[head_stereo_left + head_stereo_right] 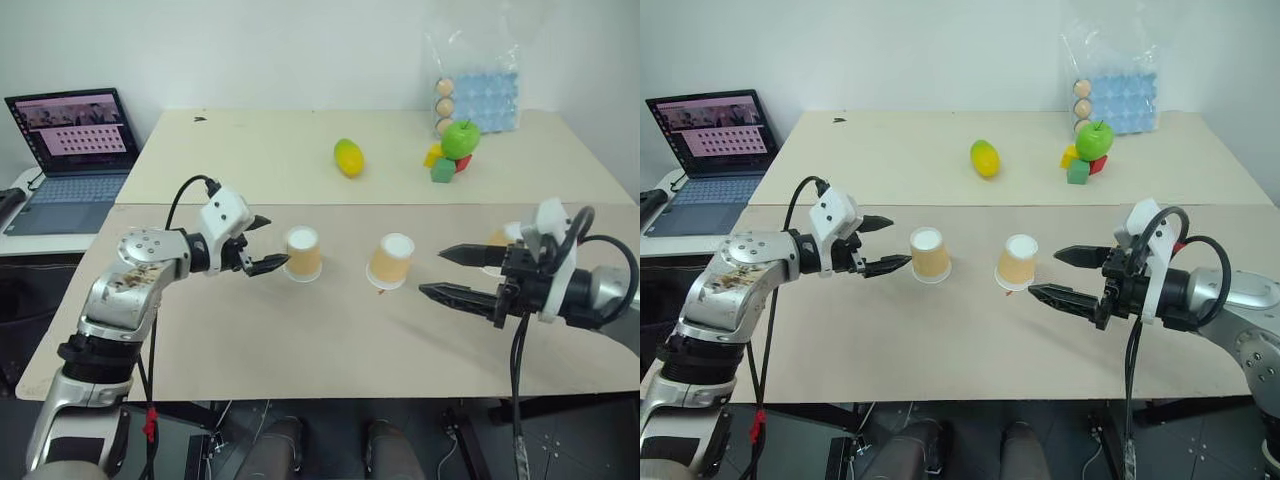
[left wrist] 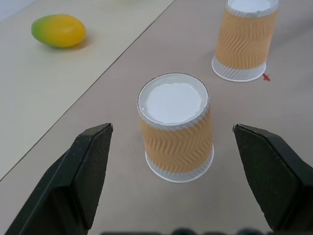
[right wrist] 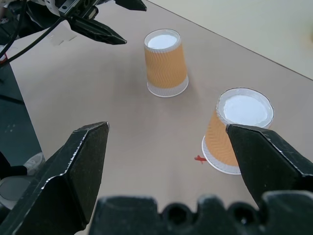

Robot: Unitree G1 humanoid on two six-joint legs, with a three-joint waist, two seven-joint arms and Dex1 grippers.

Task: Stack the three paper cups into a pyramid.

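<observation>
Though upturned, tan ribbed cups [image 1: 303,254] stand apart

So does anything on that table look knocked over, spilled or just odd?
Nothing is spilled or toppled. The two paper cups in front, left cup and middle cup, stand upside down, apart. A third cup peeks from behind the right gripper.

Two paper cups stood upside down on the near table [image 1: 330,340], side by side and apart: the left cup [image 1: 303,254] and the middle cup [image 1: 391,261]. The left gripper [image 1: 262,243] hung just left of the left cup, not touching it. The right gripper [image 1: 438,272] hung right of the middle cup. Behind that gripper's wrist sat what may have been the third cup [image 1: 499,239], mostly hidden. On the far table lay a mango [image 1: 348,157], with toy blocks [image 1: 443,166] to its right, an apple [image 1: 460,139] on them and an egg bag [image 1: 478,95] behind. A laptop [image 1: 72,160] sat far left.
</observation>
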